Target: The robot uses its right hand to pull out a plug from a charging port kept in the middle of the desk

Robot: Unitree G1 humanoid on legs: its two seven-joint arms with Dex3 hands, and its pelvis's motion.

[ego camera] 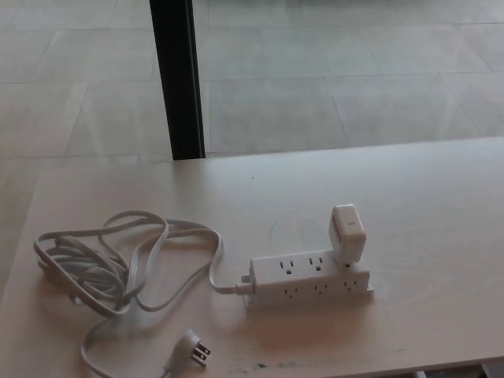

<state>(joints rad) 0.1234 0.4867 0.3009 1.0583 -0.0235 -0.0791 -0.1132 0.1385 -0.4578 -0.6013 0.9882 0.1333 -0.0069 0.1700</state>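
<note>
Sitting plugged into the power strip (pixel 311 277): white charger (pixel 347 233)

Beyond my pale wooden desk (pixel 441 197), a black vertical post (pixel 178 79) stands upper left against grey tiled floor (pixel 354 71).

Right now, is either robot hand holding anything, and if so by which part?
Nothing is held: neither hand is in view. The white charger plug still sits in the power strip, untouched.

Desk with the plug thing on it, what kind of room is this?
Probably an office or lab, though that's a guess. There's a plain pale desk holding a white power strip with a charger plugged in, a tiled floor beyond, and a black post.
</note>
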